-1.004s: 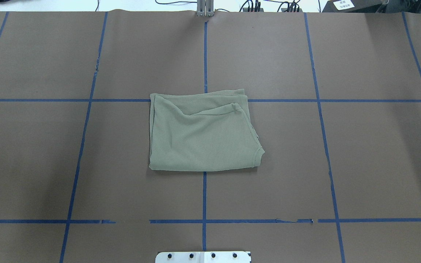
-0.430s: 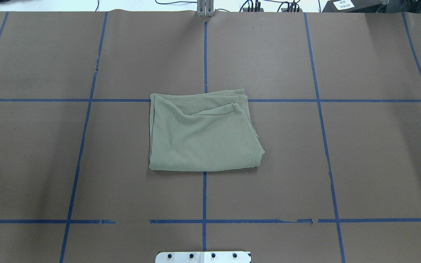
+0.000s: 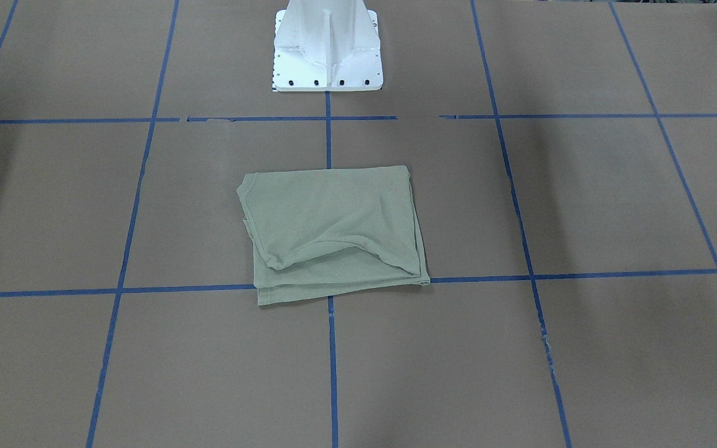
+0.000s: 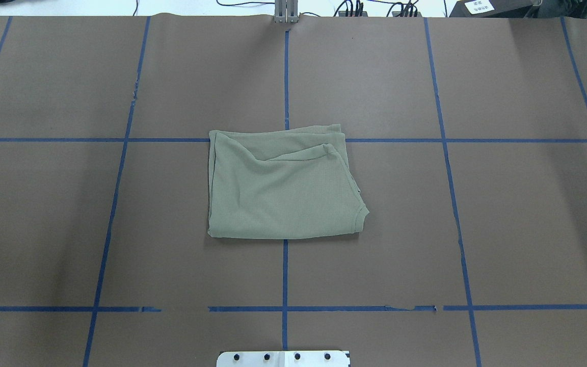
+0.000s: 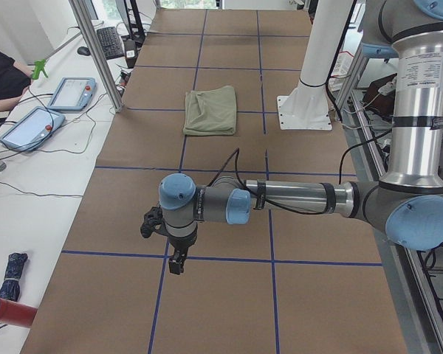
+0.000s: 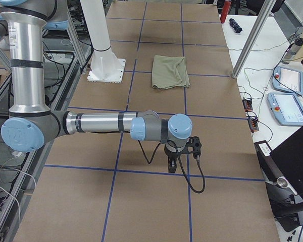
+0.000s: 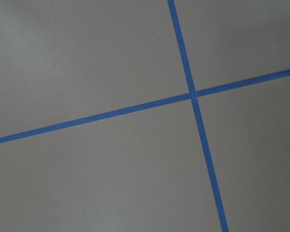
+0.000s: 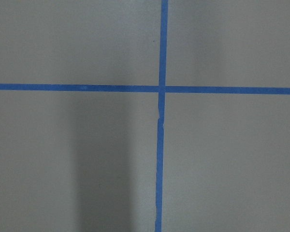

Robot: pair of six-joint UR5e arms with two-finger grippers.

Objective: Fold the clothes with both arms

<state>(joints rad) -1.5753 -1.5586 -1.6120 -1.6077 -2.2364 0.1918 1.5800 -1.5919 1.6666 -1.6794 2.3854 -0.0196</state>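
The clothes are one sage-green shirt [image 4: 283,188], folded into a rough rectangle at the middle of the brown table, also seen in the front view [image 3: 333,230] and both side views [image 5: 210,110] [image 6: 170,71]. Neither arm touches it. My left gripper [image 5: 176,262] hangs well above the table's left end, far from the shirt. My right gripper [image 6: 171,166] hangs well above the right end. Both show only in the side views, so I cannot tell whether they are open or shut. The wrist views show only brown paper with blue tape crossings.
The white base pedestal [image 3: 327,50] stands on my side of the shirt. Blue tape lines [image 4: 285,76] grid the table. A side bench holds control tablets [image 5: 70,94] [image 6: 288,80], cables and a metal post [image 5: 96,51]. A person's dark sleeve [image 5: 0,74] shows at that bench.
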